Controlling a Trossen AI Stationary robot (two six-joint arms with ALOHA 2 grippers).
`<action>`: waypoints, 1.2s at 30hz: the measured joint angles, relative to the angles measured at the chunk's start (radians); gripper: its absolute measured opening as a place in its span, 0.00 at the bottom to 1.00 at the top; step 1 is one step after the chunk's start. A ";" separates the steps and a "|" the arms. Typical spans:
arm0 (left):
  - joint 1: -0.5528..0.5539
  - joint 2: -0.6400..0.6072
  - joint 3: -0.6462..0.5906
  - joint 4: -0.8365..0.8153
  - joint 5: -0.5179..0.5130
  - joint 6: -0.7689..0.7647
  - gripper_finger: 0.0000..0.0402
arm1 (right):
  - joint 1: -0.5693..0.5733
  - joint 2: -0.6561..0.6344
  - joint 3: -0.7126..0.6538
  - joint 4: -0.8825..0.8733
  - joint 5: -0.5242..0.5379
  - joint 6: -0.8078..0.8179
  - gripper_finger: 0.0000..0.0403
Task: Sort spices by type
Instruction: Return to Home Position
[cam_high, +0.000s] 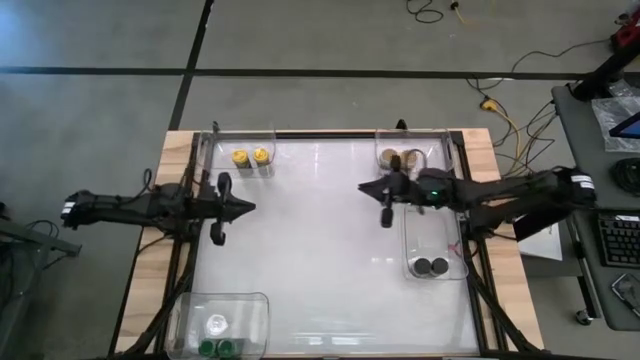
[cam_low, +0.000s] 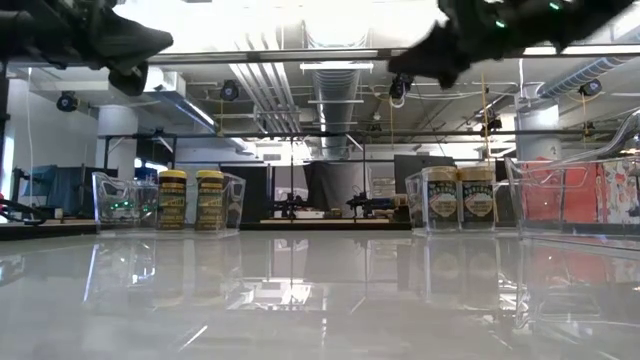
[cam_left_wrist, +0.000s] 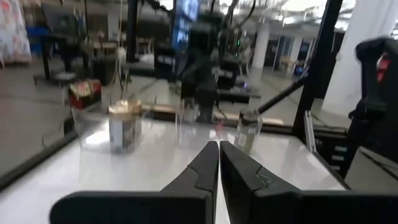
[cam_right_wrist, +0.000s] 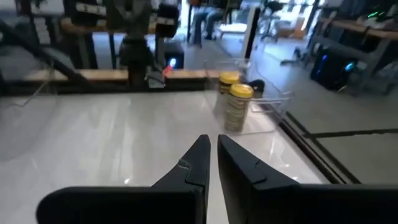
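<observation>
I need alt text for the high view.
Spice jars stand sorted in clear trays: yellow-lidded jars top left, tan-lidded jars top right, black-lidded jars right, green-lidded jars bottom left. The left gripper and right gripper hover empty between them.

The desk (cam_high: 320, 240) is glossy white, edged in pale wood. The trays (cam_high: 432, 235) on it are colourless and clear. The yellow-lidded jars (cam_high: 250, 157) carry yellow labels with dark bands. The tan-lidded jars (cam_high: 400, 158), black-lidded jars (cam_high: 431, 266) and green-lidded jars (cam_high: 222, 347) are the other kinds. The left hand (cam_high: 246, 208) and right hand (cam_high: 364, 186) are black. The floor (cam_high: 100, 110) is grey with black lines.
</observation>
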 joint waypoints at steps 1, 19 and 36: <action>0.000 -0.014 -0.012 0.013 0.000 0.007 0.00 | -0.001 -0.037 -0.047 0.031 0.001 0.011 0.06; 0.000 -0.253 -0.084 -0.088 0.083 0.074 0.00 | 0.011 -0.761 -0.333 -0.343 -0.150 0.150 0.05; 0.000 -0.306 -0.172 -0.141 0.065 0.031 0.00 | 0.018 -1.009 -0.506 -0.293 -0.255 0.203 0.05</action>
